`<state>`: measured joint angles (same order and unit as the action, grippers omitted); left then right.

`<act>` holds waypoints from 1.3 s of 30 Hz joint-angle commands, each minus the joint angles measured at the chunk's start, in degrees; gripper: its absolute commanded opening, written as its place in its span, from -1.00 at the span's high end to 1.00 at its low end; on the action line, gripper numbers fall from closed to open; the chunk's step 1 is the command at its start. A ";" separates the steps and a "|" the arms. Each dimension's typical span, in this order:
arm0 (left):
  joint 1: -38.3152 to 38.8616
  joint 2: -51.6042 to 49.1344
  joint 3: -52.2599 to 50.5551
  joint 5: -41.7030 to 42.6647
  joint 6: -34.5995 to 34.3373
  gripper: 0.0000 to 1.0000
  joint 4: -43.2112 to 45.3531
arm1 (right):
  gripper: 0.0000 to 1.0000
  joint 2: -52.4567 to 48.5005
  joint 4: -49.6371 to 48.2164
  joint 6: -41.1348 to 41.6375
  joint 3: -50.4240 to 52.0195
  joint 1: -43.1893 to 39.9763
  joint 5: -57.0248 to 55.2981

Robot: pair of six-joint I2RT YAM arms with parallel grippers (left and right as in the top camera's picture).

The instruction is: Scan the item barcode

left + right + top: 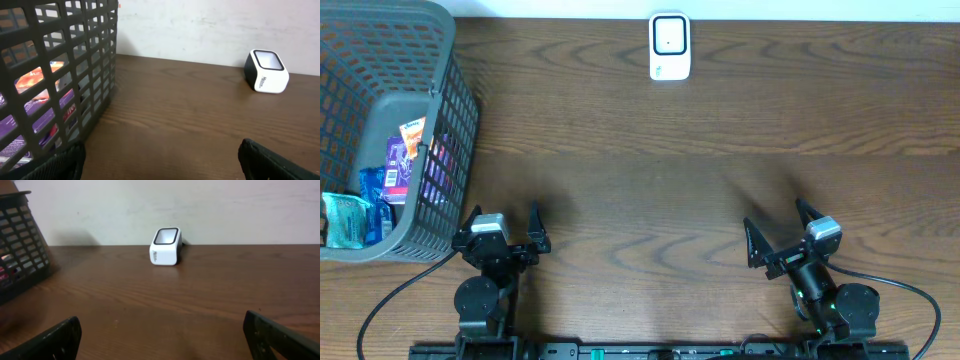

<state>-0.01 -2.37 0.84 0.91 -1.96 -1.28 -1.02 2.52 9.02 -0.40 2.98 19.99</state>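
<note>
Near the front edge of the table (650,190), the left gripper (505,222) and right gripper (775,218) are parked with jaws spread wide, nothing held. Items, a purple packet (398,165) included, are kept in the basket (455,100) at far left. The scanner (669,46) is set centre-back, likely reachable by both arms.

Basket (455,118) cut off at left edge; packets (395,165) inside (perhaps snacks) half hidden by mesh.
</note>
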 commanded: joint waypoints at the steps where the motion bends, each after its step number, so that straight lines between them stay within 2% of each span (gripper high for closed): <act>1: -0.31 -0.07 -0.61 -2.64 -0.85 -0.96 -2.73 | -0.99 -0.11 0.22 0.98 0.09 0.33 1.14; 7: -0.28 -0.07 -0.59 -2.54 -0.90 -0.96 -1.97 | -0.98 -0.11 0.22 0.96 0.09 0.33 1.14; 9: -0.31 -0.07 -0.59 6.08 -3.98 -0.96 2.47 | -0.98 -0.11 0.22 0.98 0.09 0.33 1.11; 10: -0.31 -0.07 -0.59 18.86 -4.55 -0.96 9.75 | -0.99 -0.11 0.22 0.98 0.09 0.33 1.11; 11: -0.31 -0.07 -0.59 25.24 -4.55 -0.96 15.76 | -0.98 -0.11 0.22 0.98 0.09 0.33 1.14; 12: -0.31 -0.07 -0.59 27.80 -4.94 -0.96 22.29 | -0.99 -0.11 0.22 0.98 0.09 0.33 1.14; 14: -0.31 -0.13 0.42 24.11 -10.43 -0.96 31.54 | -0.99 -0.11 0.22 0.98 0.09 0.33 1.14; 16: -0.31 -0.31 3.08 19.63 -13.66 -0.96 33.53 | -0.99 -0.11 0.22 0.98 0.09 0.33 1.11; 19: -0.31 -2.12 8.28 18.93 -13.57 -0.96 32.28 | -0.98 -0.11 0.22 0.98 0.09 0.33 1.14; 23: -0.31 -11.06 20.22 20.55 -13.60 -0.96 24.24 | -0.99 -0.11 0.22 0.98 0.09 0.33 1.14; 27: -0.31 -25.99 38.42 28.20 -13.31 -0.96 6.75 | -0.99 -0.11 0.22 0.98 0.09 0.33 1.11; 28: -0.31 -30.08 43.15 31.21 -12.92 -0.96 2.21 | -0.99 -0.11 0.22 0.98 0.09 0.33 1.14; 29: -0.31 -35.87 49.44 38.23 -11.28 -0.96 -1.99 | -0.98 -0.11 0.22 0.98 0.09 0.33 1.14; 30: -0.31 -38.45 52.00 42.80 -10.51 -0.96 -2.67 | -0.98 -0.11 0.22 0.98 0.09 0.33 1.14; 31: -0.31 -43.82 56.72 53.99 -10.62 -0.96 -2.36 | -0.99 -0.11 0.22 0.96 0.09 0.33 1.14; 33: -0.31 -48.15 59.98 63.60 -10.56 -0.96 0.46 | -0.99 -0.11 0.22 0.98 0.09 0.33 1.14; 35: -0.31 -52.50 62.31 71.93 -11.08 -0.96 8.70 | -0.99 -0.11 0.22 0.98 0.09 0.33 1.14; 36: -0.33 -54.84 63.89 73.64 -14.45 -0.95 12.63 | -0.99 -0.11 0.22 0.98 0.09 0.33 1.14; 38: -1.09 -59.17 67.98 70.64 -25.07 -0.96 13.81 | -0.99 -0.11 0.22 0.98 0.09 0.33 1.11; 39: -1.57 -60.61 69.46 70.82 -27.58 -0.96 13.79 | -0.98 -0.11 0.22 0.98 0.09 0.33 1.11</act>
<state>-0.38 -58.63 64.77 64.27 -17.50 11.49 -1.39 2.44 9.21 -0.40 2.96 20.84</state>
